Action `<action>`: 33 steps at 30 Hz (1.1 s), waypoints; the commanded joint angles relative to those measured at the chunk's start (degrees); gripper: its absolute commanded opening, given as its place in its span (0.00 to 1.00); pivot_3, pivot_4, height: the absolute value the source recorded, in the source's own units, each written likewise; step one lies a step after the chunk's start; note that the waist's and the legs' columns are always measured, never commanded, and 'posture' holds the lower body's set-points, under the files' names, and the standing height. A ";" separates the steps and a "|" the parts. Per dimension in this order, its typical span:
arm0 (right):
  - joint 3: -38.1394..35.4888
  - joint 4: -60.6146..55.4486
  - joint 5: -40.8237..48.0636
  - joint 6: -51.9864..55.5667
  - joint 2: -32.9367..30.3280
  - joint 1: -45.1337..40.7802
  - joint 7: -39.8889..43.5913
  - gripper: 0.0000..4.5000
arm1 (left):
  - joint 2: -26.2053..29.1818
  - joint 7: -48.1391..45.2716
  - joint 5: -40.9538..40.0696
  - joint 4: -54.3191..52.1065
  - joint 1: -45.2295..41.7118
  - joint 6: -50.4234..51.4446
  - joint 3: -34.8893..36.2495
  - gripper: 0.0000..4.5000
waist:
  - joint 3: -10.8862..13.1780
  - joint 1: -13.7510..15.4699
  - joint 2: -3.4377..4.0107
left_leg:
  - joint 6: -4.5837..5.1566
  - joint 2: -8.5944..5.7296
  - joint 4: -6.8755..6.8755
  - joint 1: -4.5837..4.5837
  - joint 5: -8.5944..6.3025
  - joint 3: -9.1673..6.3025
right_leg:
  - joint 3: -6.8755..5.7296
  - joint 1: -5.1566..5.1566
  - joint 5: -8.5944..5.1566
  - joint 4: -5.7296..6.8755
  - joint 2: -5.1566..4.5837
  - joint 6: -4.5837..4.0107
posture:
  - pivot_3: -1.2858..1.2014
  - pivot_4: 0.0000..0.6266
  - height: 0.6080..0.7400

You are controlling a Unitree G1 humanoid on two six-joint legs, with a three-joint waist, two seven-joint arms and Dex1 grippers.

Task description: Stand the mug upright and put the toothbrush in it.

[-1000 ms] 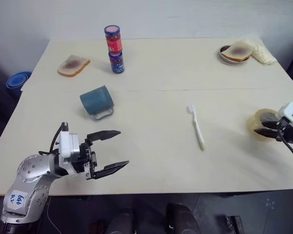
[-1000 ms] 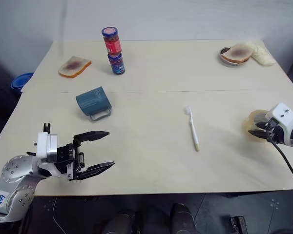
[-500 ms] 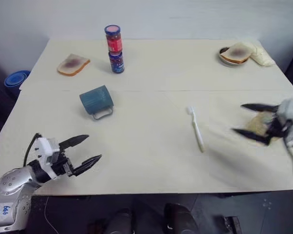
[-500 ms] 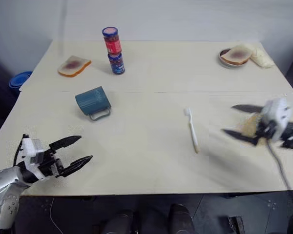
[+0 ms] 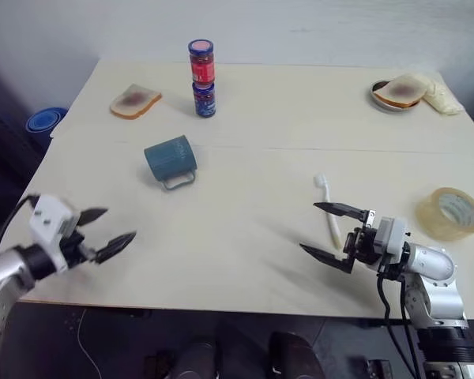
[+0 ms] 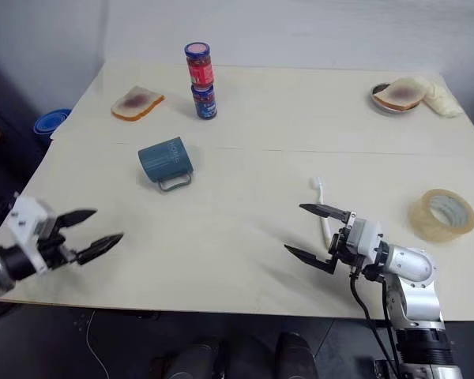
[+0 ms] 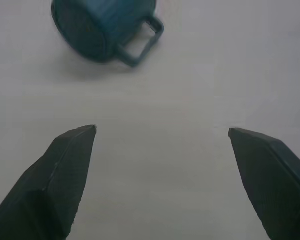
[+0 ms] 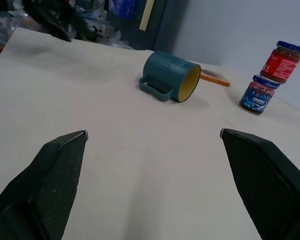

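Note:
The teal mug lies on its side on the left half of the table, its handle toward the front edge. In the right wrist view the mug shows its yellowish inside. The white toothbrush lies flat at centre right, its head pointing away. My right gripper is open close by the toothbrush handle, pointing left toward the mug, with nothing between its fingers. My left gripper is open and empty near the front left edge, well short of the mug.
Two stacked jars and a bread slice sit at the back left. A plate with bread is at the back right. A tape roll lies right of the right arm. A blue bowl sits off the table's left side.
The camera view has shifted. My right gripper left the tape roll, opened wide and swung left to the toothbrush. My left gripper drew left toward the table's front left edge, staying open.

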 commanded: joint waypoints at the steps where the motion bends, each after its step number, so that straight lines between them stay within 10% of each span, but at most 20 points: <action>1: -2.76 -2.05 1.81 -1.50 -1.26 4.19 0.08 0.98 | 0.33 4.61 0.73 0.17 -10.35 10.59 -8.17 1.00 | -0.02 -0.22 0.03 | 0.01 -0.03 -0.03 0.00 0.00 0.04 | -0.02 -0.05 0.00 0.03 0.01 0.00 | 0.52 0.24 1.00; 8: -3.28 -1.96 1.78 -3.43 -0.68 7.63 -1.06 0.98 | -5.87 11.22 12.56 13.86 -29.30 15.66 -25.41 1.00 | 0.00 -1.26 -0.01 | -0.03 -0.01 -0.10 0.12 0.02 0.40 | -0.08 -0.08 0.00 0.01 0.39 0.01 | 0.52 0.24 1.00; 21: -3.51 -4.15 2.52 -4.94 -0.19 13.55 -3.21 0.98 | -15.91 8.14 24.76 40.43 -41.20 1.53 -32.50 1.00 | 0.03 -0.08 -0.10 | -0.13 0.09 0.13 0.08 0.09 0.36 | -0.09 -0.05 0.00 0.05 0.40 0.01 | 0.52 0.24 1.00; 33: -3.46 -2.52 2.57 -7.11 0.41 14.49 -3.68 1.00 | -17.83 1.23 29.65 44.88 -41.55 -5.43 -34.15 0.20 | 0.01 -0.02 -0.10 | -0.13 0.08 0.18 0.13 0.09 0.37 | -0.08 -0.02 0.01 0.16 0.38 0.02 | 0.52 0.24 1.00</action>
